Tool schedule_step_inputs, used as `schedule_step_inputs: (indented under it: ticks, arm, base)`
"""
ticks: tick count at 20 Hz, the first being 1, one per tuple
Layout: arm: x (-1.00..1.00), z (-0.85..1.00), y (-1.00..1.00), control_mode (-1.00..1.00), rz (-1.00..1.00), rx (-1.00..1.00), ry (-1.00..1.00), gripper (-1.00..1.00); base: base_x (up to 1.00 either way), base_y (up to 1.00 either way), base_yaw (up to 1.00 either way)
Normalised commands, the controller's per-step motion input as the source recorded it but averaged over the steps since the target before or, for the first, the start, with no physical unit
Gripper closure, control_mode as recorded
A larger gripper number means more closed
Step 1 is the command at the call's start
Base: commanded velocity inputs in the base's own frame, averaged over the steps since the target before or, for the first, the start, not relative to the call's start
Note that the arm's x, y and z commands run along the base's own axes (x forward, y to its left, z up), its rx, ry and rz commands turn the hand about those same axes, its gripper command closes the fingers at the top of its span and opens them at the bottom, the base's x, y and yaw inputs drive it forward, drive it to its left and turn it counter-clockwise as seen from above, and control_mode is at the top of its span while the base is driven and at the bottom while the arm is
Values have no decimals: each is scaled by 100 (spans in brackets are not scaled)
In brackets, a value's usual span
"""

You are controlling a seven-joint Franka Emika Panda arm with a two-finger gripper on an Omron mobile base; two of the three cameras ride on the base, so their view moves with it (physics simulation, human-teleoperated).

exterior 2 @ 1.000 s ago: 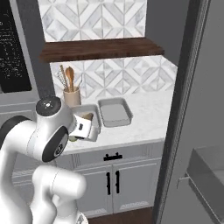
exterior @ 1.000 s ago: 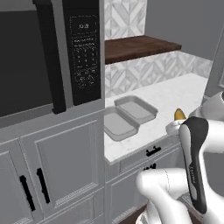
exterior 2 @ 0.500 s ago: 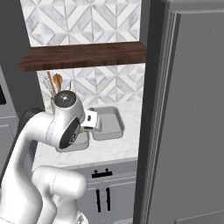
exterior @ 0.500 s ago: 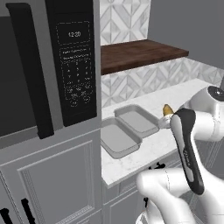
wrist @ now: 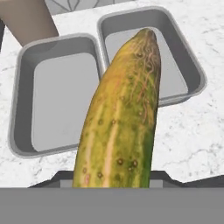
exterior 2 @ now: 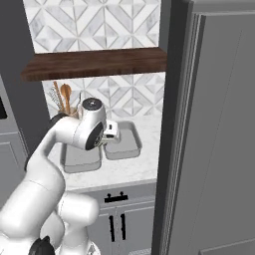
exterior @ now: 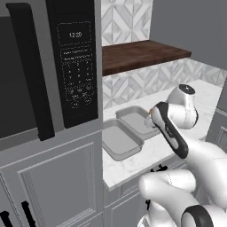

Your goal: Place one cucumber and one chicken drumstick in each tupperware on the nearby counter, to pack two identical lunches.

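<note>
Hand view shows a cucumber [wrist: 122, 118] clamped between the jaws and standing out lengthwise from them, carried above the white counter [wrist: 192, 131], its far tip over the inside of one of two empty grey tupperware trays [wrist: 179, 48], the other tray [wrist: 26, 87] lying off to one side. Judged risk: released from here, the long cucumber could catch the rim between the trays and tip out onto the counter. The gripper [wrist: 116, 183] fingertips are hidden behind the cucumber, and no drumsticks or second cucumber can be made out.
</note>
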Motion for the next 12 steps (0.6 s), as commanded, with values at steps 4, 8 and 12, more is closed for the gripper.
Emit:
schedule_step_inputs:
  ticks: [4, 8, 12]
  arm:
    - [100, -32, -5, -100, 2, 0, 0, 100]
    - [100, -44, 1, -100, 6, 0, -7, 100]
    - [100, -70, 0, -100, 3, -9, -4, 100]
  base:
    - [0, 0, 0]
    - [0, 0, 0]
    - [0, 0, 0]
